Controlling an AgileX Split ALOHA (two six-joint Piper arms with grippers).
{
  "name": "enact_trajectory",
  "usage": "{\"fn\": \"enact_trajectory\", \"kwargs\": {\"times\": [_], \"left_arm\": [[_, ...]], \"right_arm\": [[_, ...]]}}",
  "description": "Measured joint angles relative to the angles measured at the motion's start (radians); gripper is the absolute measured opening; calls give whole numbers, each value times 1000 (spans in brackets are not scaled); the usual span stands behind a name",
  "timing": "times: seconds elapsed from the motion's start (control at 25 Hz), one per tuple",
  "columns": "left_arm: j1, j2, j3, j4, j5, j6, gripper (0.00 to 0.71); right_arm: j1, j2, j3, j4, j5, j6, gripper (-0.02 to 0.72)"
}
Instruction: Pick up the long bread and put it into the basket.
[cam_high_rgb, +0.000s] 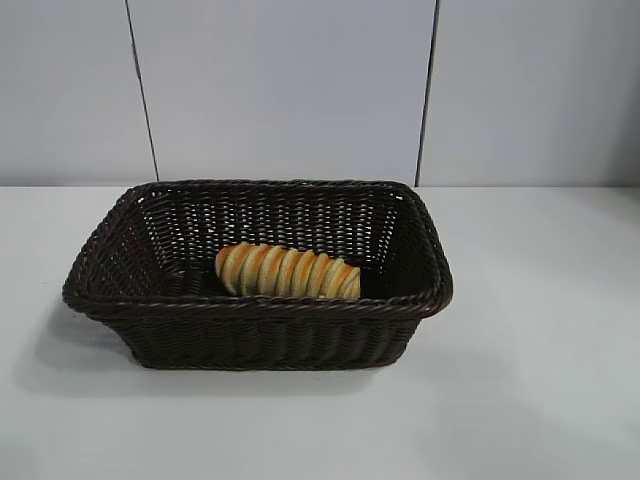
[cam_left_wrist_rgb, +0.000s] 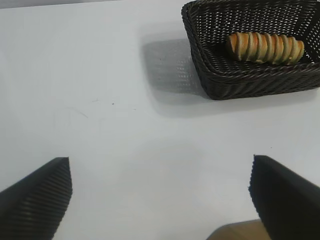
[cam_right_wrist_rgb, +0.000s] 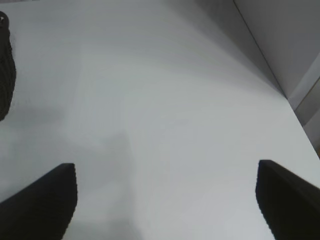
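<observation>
The long bread (cam_high_rgb: 288, 271), golden-tan with orange-brown and cream ribs, lies inside the dark brown wicker basket (cam_high_rgb: 150, 305) at the table's middle. Both also show in the left wrist view, the bread (cam_left_wrist_rgb: 265, 47) in the basket (cam_left_wrist_rgb: 250, 82) far from my left gripper (cam_left_wrist_rgb: 160, 192), which is open and empty over bare table. My right gripper (cam_right_wrist_rgb: 165, 195) is open and empty over bare table, with only an edge of the basket (cam_right_wrist_rgb: 5, 75) showing. Neither gripper appears in the exterior view.
The white table (cam_high_rgb: 540, 380) stretches around the basket on all sides. A pale panelled wall (cam_high_rgb: 290, 90) stands behind it. In the right wrist view the wall (cam_right_wrist_rgb: 290, 45) runs along the table's edge.
</observation>
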Motion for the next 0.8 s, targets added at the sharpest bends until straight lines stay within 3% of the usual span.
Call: {"fn": "enact_trajectory", "kwargs": {"times": [0.28, 0.8], "left_arm": [[0, 0, 0, 0, 0, 0, 695], [0, 0, 0, 0, -5, 0, 695]], "right_arm": [[0, 0, 31, 33, -56, 0, 695], [0, 0, 33, 33, -69, 0, 695]]}}
